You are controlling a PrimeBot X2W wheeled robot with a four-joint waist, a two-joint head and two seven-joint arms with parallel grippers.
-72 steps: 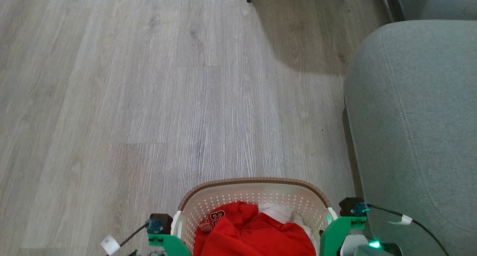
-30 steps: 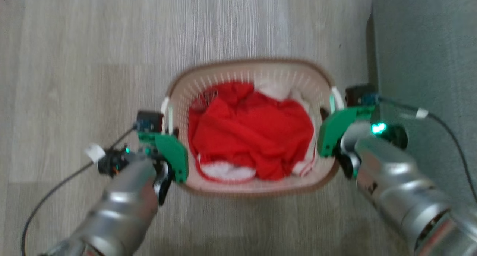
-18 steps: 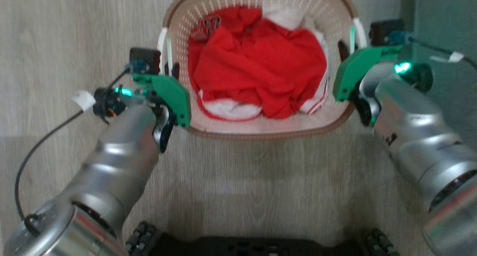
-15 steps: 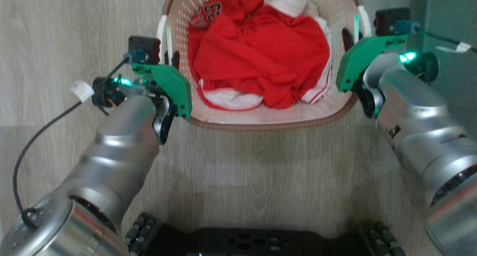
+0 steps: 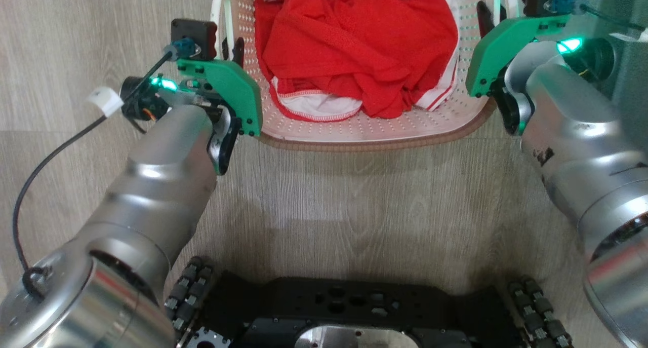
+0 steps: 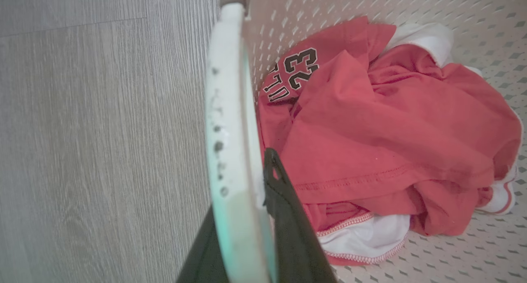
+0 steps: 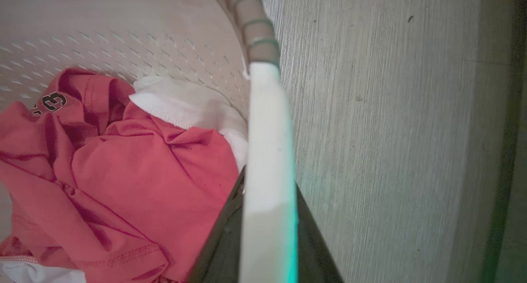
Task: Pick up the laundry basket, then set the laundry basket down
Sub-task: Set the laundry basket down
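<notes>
Since the earlier look the head camera had tipped down, so the black wheeled base (image 5: 354, 307) showed and the cream-white perforated plastic laundry basket (image 5: 364, 130) with a brown woven-look rim sat at the view's top; both grips looked unchanged. Its long axis ran across the robot, between the arms. The left gripper (image 5: 229, 41) was pinched narrow on the left white handle (image 6: 228, 130), the right gripper (image 5: 498, 16) on the right white handle (image 7: 267, 151), with 2 silver forearms (image 5: 162, 186) reaching forward evenly. Whether the basket rested on the grey wood floor (image 5: 354, 211) could not be told.
</notes>
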